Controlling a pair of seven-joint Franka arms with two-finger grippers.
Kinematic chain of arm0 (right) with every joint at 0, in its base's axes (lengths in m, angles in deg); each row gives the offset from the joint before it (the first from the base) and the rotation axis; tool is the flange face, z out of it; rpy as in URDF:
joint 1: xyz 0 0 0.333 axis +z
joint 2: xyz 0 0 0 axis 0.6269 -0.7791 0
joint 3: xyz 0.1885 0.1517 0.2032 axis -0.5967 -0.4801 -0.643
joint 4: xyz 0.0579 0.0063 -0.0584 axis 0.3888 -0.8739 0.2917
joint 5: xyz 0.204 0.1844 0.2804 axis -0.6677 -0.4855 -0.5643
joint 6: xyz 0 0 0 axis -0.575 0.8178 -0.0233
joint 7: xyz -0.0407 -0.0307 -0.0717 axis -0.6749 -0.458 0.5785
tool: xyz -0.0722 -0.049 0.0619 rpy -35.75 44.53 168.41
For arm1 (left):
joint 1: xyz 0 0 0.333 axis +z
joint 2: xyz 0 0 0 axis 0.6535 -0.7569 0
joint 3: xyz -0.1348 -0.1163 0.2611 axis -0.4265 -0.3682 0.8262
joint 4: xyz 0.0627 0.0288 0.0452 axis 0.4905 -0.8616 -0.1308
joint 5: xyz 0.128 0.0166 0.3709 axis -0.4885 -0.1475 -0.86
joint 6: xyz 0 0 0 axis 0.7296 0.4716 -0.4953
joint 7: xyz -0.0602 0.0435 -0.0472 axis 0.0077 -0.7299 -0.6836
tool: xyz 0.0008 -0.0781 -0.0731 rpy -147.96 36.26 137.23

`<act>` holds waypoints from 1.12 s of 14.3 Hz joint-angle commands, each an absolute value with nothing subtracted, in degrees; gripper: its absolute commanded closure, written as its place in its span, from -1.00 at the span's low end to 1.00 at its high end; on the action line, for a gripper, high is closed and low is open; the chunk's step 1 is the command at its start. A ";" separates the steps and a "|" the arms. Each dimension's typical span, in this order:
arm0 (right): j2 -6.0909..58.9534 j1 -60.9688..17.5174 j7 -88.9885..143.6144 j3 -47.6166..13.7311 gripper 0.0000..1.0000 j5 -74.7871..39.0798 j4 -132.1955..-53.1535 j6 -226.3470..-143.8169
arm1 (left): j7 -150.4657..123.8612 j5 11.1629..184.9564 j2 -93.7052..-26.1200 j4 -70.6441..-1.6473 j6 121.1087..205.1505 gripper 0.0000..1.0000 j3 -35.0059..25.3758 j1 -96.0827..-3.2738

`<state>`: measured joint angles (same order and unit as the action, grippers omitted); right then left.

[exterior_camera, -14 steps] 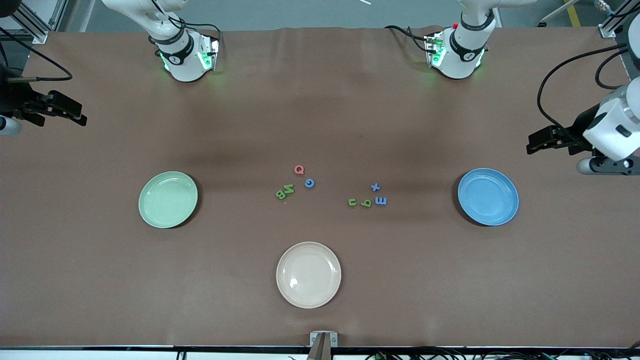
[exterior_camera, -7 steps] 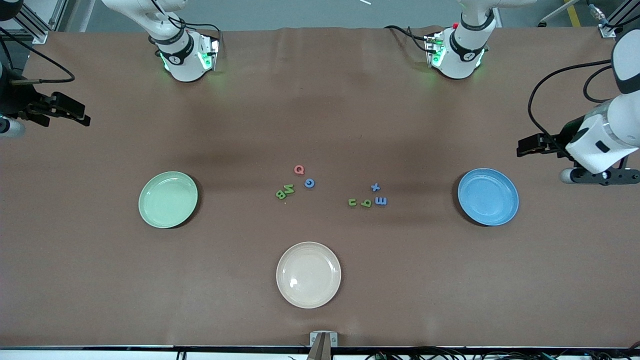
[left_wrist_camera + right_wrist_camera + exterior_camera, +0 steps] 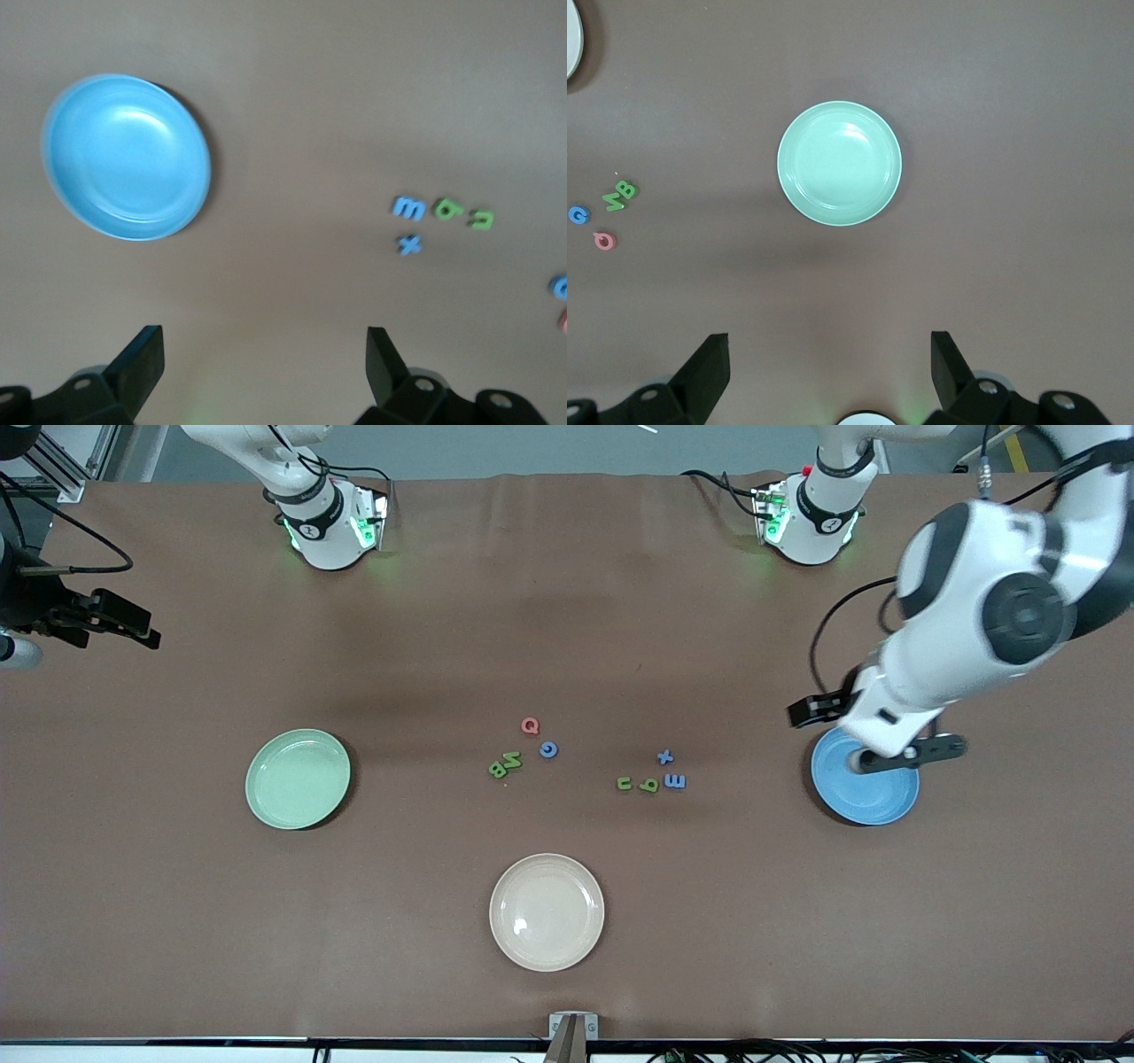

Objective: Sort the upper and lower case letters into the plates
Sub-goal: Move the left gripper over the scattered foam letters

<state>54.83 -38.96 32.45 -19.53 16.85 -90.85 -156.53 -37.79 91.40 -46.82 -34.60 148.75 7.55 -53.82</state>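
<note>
Two groups of foam letters lie mid-table. Red Q, blue G and green N and B lie toward the pale green plate. Blue x, blue m and two green letters lie toward the blue plate. Both plates hold nothing. My left gripper hangs open over the blue plate's rim, its hand covering part of the plate. The left wrist view shows the blue plate and the m past the open left gripper. My right gripper waits open over the right arm's end of the table.
A cream-white plate sits nearer the front camera than the letters, with nothing in it. The arm bases stand along the table's top edge. In the right wrist view the green plate lies out ahead of the right gripper.
My left arm has swung in from the table's end toward the middle and now hangs over the blue plate's rim. The right gripper has barely moved. The letters have not moved.
</note>
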 commanded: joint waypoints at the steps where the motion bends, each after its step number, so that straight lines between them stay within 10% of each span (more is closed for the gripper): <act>1: 56.75 -39.96 31.38 -19.76 -1.00 16.53 -92.62 -156.74 | -44.98 91.70 -46.94 -42.58 158.43 -1.00 6.92 -56.62; 16: 56.75 -39.79 31.47 -19.93 -1.00 17.67 -92.62 -157.00 | -58.36 90.83 -61.18 -47.70 181.22 -0.98 6.92 -66.91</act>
